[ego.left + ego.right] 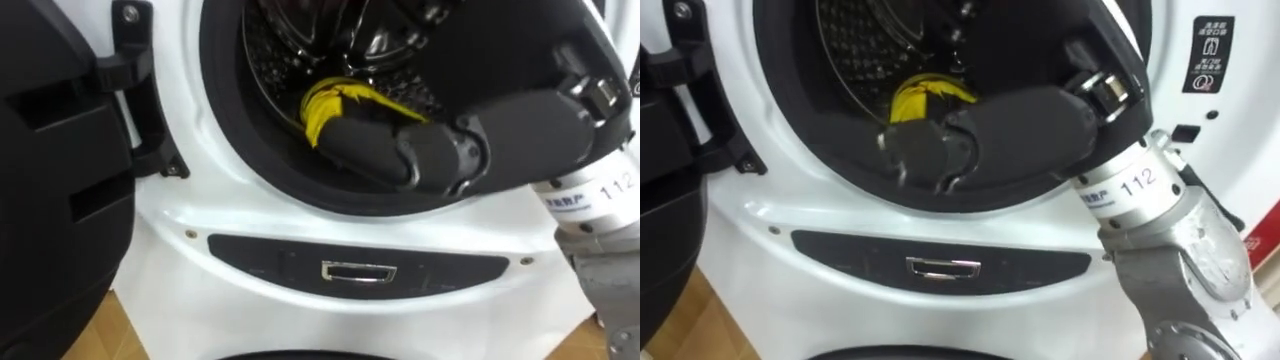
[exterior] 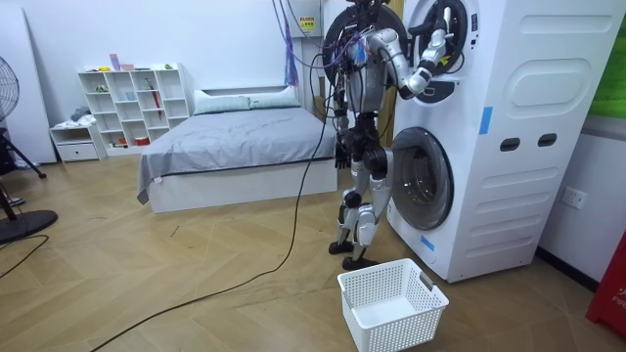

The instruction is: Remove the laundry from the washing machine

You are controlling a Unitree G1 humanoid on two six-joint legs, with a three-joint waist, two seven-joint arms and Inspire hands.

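The yellow cloth [image 1: 340, 100] was found low in the drum [image 1: 268, 50] of the washing machine [image 1: 400, 225], just behind the right hand [image 1: 470, 145], whose fingers were open. It was judged soft and light, best pinched at a bunched fold.

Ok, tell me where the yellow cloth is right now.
In both eye views the yellow cloth lies low inside the drum of the washing machine, just behind the right hand that reaches in from the right.
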